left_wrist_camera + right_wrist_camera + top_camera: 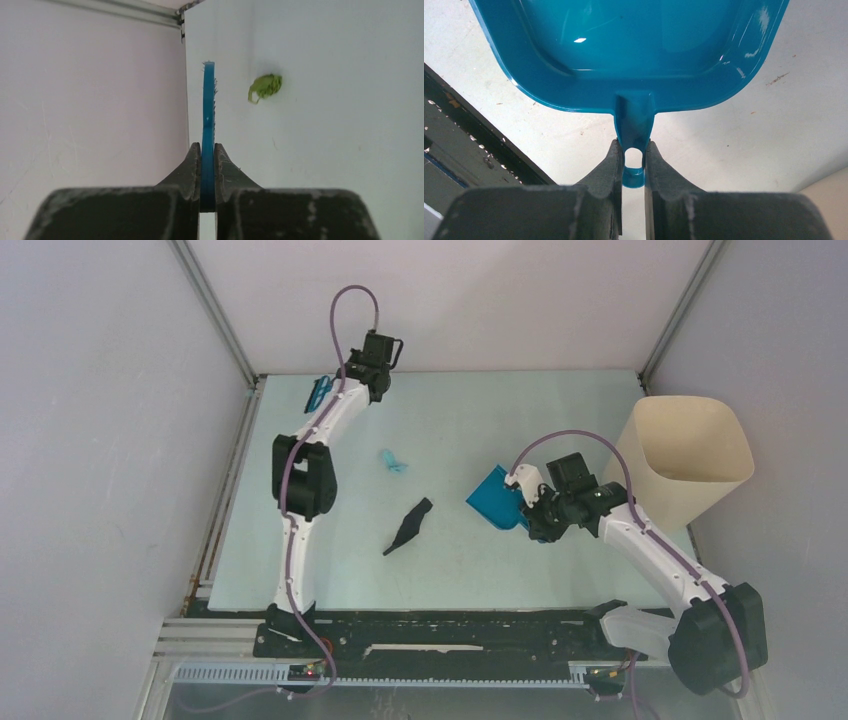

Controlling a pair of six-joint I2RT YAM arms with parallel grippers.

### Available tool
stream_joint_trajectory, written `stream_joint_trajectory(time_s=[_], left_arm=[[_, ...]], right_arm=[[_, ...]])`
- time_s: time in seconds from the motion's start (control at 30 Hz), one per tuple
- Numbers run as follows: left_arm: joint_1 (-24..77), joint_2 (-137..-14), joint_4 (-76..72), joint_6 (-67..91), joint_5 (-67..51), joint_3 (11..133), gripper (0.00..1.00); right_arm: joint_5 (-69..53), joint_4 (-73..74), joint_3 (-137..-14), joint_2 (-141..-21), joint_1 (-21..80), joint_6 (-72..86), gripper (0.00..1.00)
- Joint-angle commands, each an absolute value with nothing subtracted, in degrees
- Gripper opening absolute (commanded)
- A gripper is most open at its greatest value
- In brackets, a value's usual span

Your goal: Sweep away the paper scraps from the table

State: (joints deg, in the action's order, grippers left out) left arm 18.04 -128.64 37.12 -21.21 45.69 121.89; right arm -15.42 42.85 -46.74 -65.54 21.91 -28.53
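Note:
At the table's (480,570) far left corner, my left gripper (340,387) is shut on the thin blue hand brush (320,392). In the left wrist view the brush (208,105) stands edge-on between the fingers (192,165), and a green paper scrap (266,85) lies just right of its tip. A light cyan scrap (392,461) and a long dark scrap (410,526) lie mid-table. My right gripper (537,517) is shut on the handle of the blue dustpan (497,498), right of the dark scrap. The pan (634,50) looks empty in the right wrist view.
A tall cream bin (690,455) stands at the table's right edge, just behind the right arm. A white wall (90,100) and a metal rail (125,10) close in beside the brush. The black front rail (469,125) lies near the dustpan.

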Motion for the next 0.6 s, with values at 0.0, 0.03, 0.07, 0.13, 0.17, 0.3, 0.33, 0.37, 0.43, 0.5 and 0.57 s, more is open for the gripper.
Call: stream_joint_trajectory(time_s=[0.0,0.03,0.07,0.13,0.17,0.3,0.33,0.37,0.43,0.5,0.57], left_arm=[[15.6,-134.5,28.7,-30.0,49.7,130.6,0.00],[15.0,-135.1,28.3,-29.4,48.3,130.7,0.00],[14.6,-135.6,28.0,-29.0,47.0,130.7,0.00],[13.9,-136.9,28.0,-28.6,44.3,130.5,0.00],[13.6,-137.3,28.2,-27.9,43.0,130.3,0.00],[13.0,-138.8,30.3,-25.5,39.0,129.3,0.00],[13.0,-138.8,30.7,-24.9,37.9,128.9,0.00],[13.0,-138.7,31.1,-24.5,36.9,128.5,0.00],[13.1,-138.5,32.0,-24.2,34.0,128.1,0.00],[13.1,-137.9,32.9,-23.8,30.5,127.7,0.00],[13.1,-136.9,34.2,-22.7,27.4,127.4,0.00]], right_arm=[[-14.7,41.2,-46.6,-66.4,22.6,-29.4,0.10],[-14.7,41.3,-46.6,-66.6,22.5,-29.4,0.10],[-14.6,41.2,-46.6,-66.7,22.5,-29.4,0.10],[-14.4,41.3,-46.6,-67.2,22.3,-29.4,0.10],[-14.2,41.2,-46.6,-67.4,22.4,-29.5,0.10],[-13.4,40.9,-46.6,-68.3,22.5,-29.5,0.10],[-13.4,41.0,-46.6,-68.5,22.6,-29.5,0.10],[-13.4,40.9,-46.6,-68.6,22.6,-29.6,0.10],[-13.4,41.0,-46.6,-68.6,22.6,-29.6,0.10],[-13.3,41.0,-46.6,-68.6,22.6,-29.7,0.10],[-13.3,41.1,-46.6,-68.6,22.6,-29.6,0.10]])
